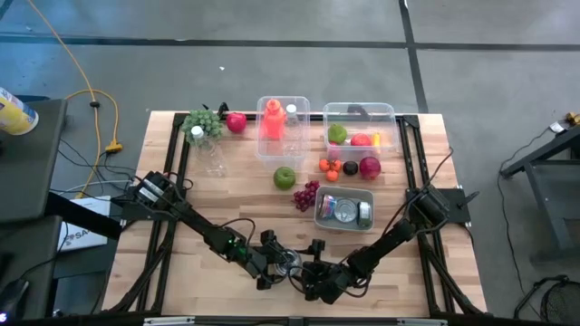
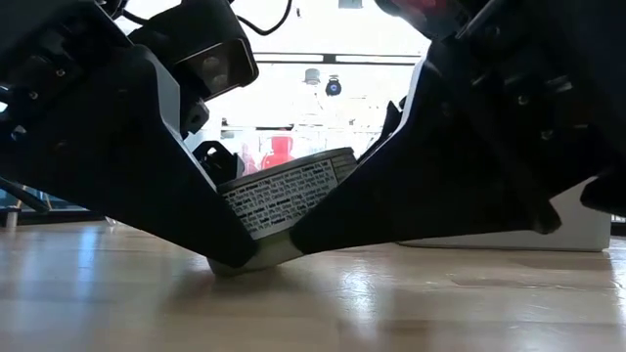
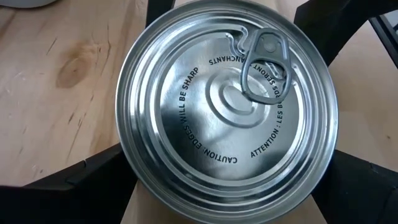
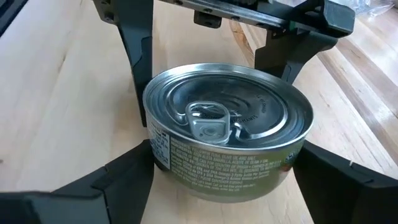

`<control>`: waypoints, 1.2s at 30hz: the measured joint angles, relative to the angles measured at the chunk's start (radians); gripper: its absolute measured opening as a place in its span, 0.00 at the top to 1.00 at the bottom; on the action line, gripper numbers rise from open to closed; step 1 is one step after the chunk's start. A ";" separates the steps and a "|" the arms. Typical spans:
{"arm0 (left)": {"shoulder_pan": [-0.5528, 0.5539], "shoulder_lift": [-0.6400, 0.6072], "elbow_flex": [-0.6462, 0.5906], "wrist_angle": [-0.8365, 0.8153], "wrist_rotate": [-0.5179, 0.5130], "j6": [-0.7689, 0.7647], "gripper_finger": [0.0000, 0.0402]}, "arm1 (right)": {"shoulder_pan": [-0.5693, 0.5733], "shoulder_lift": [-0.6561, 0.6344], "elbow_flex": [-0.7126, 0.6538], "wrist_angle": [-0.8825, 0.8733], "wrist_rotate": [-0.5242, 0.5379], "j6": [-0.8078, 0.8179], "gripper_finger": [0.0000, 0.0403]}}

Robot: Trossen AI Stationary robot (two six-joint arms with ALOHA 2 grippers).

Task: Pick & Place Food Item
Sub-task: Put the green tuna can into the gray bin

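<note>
While both arms reach to the near edge of the bench (image 1: 227, 204), their jaws meet around one short can (image 4: 227, 155) of food, seen from above as a silver lid with a ring pull (image 3: 266, 65). The left arm (image 1: 181, 213) comes in from the left and its jaws stand wide, one on each side of the can and not pressing it. The right arm (image 1: 399, 234) comes in from the right; its jaws are narrower and touch the can's wall on both sides, gripping it. The two pairs of jaws face one another. In the low view the can (image 2: 284, 196) is tilted, one lower edge on the wood and the other raised. Farther back on the bench lie a green apple (image 1: 285, 177), dark grapes (image 1: 306, 195), a grey tray (image 1: 319, 208) of cans, small oranges (image 1: 331, 167), a clear box (image 1: 395, 116) of fruit, a second clear box (image 1: 304, 101) holding a red bottle (image 1: 272, 120), green grapes (image 1: 201, 122) and a red apple (image 1: 236, 121).
</note>
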 joint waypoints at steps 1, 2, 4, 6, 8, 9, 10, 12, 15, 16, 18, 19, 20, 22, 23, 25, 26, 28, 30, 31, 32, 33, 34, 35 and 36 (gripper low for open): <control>0.000 0.000 0.000 0.000 0.000 0.000 0.01 | 0.002 0.000 0.000 0.001 -0.001 0.000 0.22; 0.000 0.000 0.000 0.000 0.000 0.000 0.01 | 0.003 0.000 0.000 0.004 -0.003 0.000 0.22; 0.000 0.000 0.000 0.000 0.001 0.000 0.01 | 0.008 0.000 0.000 0.009 -0.003 0.000 0.22; 0.000 0.000 0.000 0.000 0.004 0.001 0.01 | 0.013 0.000 0.000 0.012 -0.004 0.000 0.22; -0.002 0.000 0.001 0.001 0.003 0.002 0.01 | 0.017 0.000 0.000 0.014 -0.003 0.001 0.22; -0.004 0.000 0.001 0.003 0.003 0.002 0.01 | 0.018 0.000 0.000 0.014 -0.003 0.002 0.22; -0.007 0.000 0.001 0.006 0.003 0.002 0.01 | 0.020 -0.001 0.000 0.014 -0.005 0.002 0.22; -0.012 0.002 0.001 0.019 0.002 0.000 0.01 | 0.025 -0.002 0.001 0.016 -0.009 0.008 0.22; -0.020 0.002 0.001 0.032 0.005 -0.002 0.01 | 0.028 -0.003 0.002 0.019 -0.018 0.021 0.22; -0.022 0.002 0.001 0.034 0.004 -0.001 0.01 | 0.028 -0.003 0.002 0.019 -0.020 0.021 0.22; -0.023 0.002 0.000 0.040 0.004 -0.001 0.01 | 0.029 -0.003 0.002 0.019 -0.021 0.023 0.23; -0.023 0.002 0.000 0.041 0.004 0.000 0.01 | 0.029 -0.003 0.002 0.018 -0.021 0.023 0.24; -0.023 0.002 0.000 0.041 0.003 0.000 0.01 | 0.029 -0.003 0.002 0.020 -0.022 0.023 0.24; -0.023 0.002 0.000 0.046 0.003 0.001 0.01 | 0.029 -0.003 0.002 0.029 -0.023 0.018 0.24; -0.022 0.002 0.000 0.053 0.003 0.002 0.01 | 0.029 -0.003 0.002 0.036 -0.023 0.014 0.24; -0.022 0.002 0.000 0.072 0.003 0.005 0.01 | 0.030 -0.011 0.002 0.038 -0.023 0.000 0.24; -0.022 0.002 0.000 0.081 0.004 0.007 0.01 | 0.030 -0.015 0.001 0.037 -0.022 -0.001 0.24; -0.022 0.002 0.000 0.101 0.004 0.029 0.01 | 0.031 -0.024 0.000 0.035 -0.016 -0.006 0.24; -0.021 0.002 0.000 0.116 0.003 0.052 0.01 | 0.031 -0.026 0.000 0.037 -0.015 -0.011 0.24; -0.021 0.003 0.000 0.121 0.002 0.054 0.01 | 0.031 -0.026 0.000 0.037 -0.011 -0.012 0.23; -0.019 0.003 0.001 0.122 0.000 0.056 0.01 | 0.033 -0.026 0.000 0.036 -0.007 -0.012 0.23; -0.015 0.003 0.005 0.122 0.002 0.057 0.01 | 0.035 -0.026 0.000 0.035 -0.003 -0.012 0.23; -0.012 0.003 0.007 0.123 0.004 0.062 0.01 | 0.037 -0.026 0.000 0.033 0.003 -0.011 0.23; -0.008 0.003 0.010 0.123 0.005 0.064 0.01 | 0.038 -0.026 0.000 0.031 0.006 -0.011 0.23; -0.005 0.003 0.012 0.123 0.007 0.067 0.01 | 0.038 -0.027 0.000 0.029 0.006 -0.011 0.23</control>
